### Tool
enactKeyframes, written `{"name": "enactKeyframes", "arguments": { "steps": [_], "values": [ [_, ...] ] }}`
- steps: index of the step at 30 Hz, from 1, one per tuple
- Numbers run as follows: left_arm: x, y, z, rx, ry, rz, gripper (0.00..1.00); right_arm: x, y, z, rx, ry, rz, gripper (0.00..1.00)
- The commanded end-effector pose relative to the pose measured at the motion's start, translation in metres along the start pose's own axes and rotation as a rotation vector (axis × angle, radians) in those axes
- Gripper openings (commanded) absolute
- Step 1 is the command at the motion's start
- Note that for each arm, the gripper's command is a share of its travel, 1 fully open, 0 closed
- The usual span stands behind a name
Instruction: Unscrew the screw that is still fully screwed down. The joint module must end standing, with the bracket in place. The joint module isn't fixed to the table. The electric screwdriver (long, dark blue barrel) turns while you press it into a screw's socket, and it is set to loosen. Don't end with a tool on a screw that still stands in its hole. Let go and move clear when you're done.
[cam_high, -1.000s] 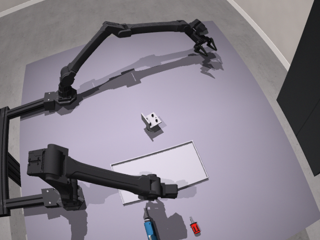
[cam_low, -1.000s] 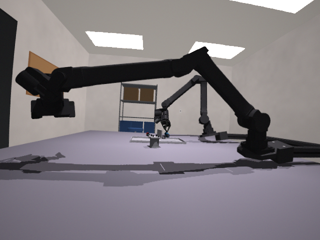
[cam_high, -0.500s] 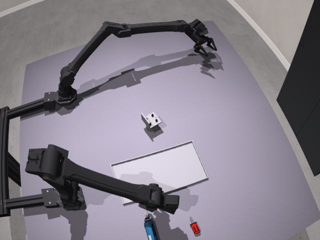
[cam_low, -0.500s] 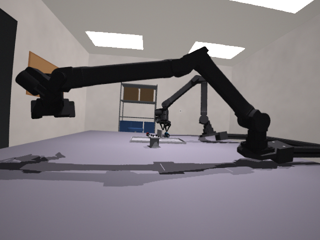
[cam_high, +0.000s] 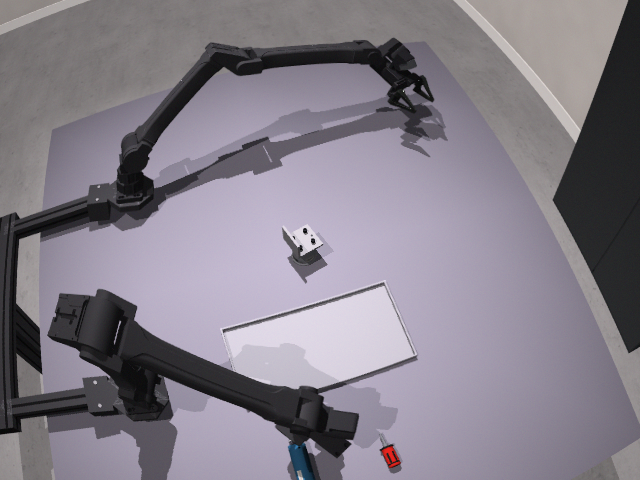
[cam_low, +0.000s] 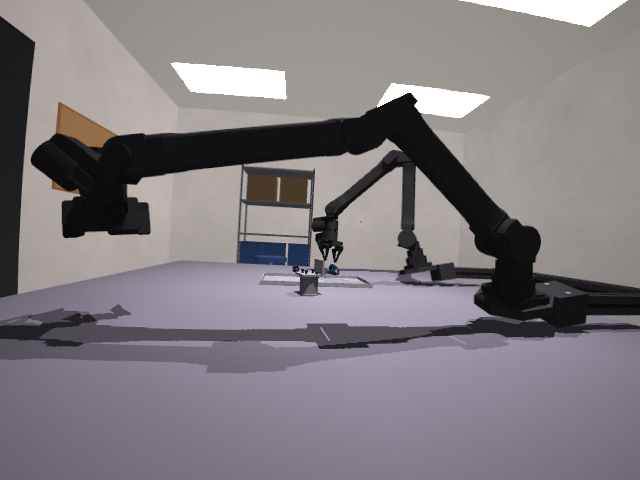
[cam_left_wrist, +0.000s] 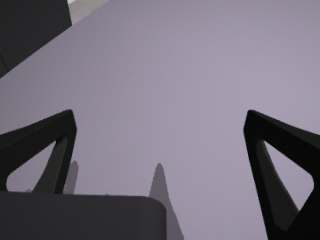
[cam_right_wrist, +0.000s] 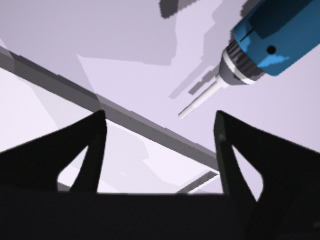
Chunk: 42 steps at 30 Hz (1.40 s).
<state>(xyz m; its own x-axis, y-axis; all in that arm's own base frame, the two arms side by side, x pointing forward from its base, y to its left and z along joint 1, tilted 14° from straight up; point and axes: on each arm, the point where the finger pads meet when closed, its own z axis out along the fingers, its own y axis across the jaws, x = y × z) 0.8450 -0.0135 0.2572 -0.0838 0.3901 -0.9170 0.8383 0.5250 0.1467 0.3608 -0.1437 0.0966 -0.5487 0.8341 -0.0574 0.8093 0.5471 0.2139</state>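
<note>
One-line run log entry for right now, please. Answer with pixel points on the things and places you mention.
left gripper (cam_high: 422, 94) (cam_left_wrist: 160, 120): open | right gripper (cam_low: 329, 259) (cam_right_wrist: 161, 115): open, empty | blue-barrelled electric screwdriver (cam_high: 300, 461) (cam_right_wrist: 285, 37): ungrasped
</note>
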Motion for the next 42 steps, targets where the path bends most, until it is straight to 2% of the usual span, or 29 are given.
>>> {"name": "enactKeyframes", "arguments": {
  "steps": [1,5,7,8,10,12,15,22,24,25,42],
  "values": [
    [-0.024,0.005,-0.008,-0.017,-0.019,0.04,1.0,-0.038,-0.003,-0.02,-0.018,-0.088,0.136,0.65],
    [-0.024,0.005,-0.008,-0.017,-0.019,0.04,1.0,-0.055,-0.022,-0.021,0.015,-0.121,0.256,0.65],
    [-0.024,0.005,-0.008,-0.017,-0.019,0.04,1.0,-0.045,-0.028,-0.013,0.028,-0.1,0.259,0.65],
    [-0.024,0.005,-0.008,-0.017,-0.019,0.04,1.0,-0.039,-0.021,-0.011,0.029,-0.09,0.238,0.65],
    [-0.024,0.005,-0.008,-0.017,-0.019,0.04,1.0,-0.039,-0.021,-0.011,0.029,-0.09,0.238,0.65],
    [-0.024,0.005,-0.008,-0.017,-0.019,0.04,1.0,-0.056,-0.035,-0.031,0.017,-0.156,0.314,0.65],
    [-0.024,0.005,-0.008,-0.017,-0.019,0.04,1.0,-0.075,-0.045,-0.047,0.016,-0.214,0.401,0.65],
    [-0.024,0.005,-0.008,-0.017,-0.019,0.04,1.0,-0.099,-0.085,-0.047,0.07,-0.271,0.614,0.65],
    [-0.024,0.005,-0.008,-0.017,-0.019,0.04,1.0,-0.087,-0.091,-0.037,0.09,-0.245,0.617,0.65],
    [-0.024,0.005,-0.008,-0.017,-0.019,0.04,1.0,-0.083,-0.082,-0.035,0.088,-0.235,0.595,0.65],
    [-0.024,0.005,-0.008,-0.017,-0.019,0.04,1.0,-0.082,-0.083,-0.033,0.087,-0.232,0.607,0.65]
  ]
}}
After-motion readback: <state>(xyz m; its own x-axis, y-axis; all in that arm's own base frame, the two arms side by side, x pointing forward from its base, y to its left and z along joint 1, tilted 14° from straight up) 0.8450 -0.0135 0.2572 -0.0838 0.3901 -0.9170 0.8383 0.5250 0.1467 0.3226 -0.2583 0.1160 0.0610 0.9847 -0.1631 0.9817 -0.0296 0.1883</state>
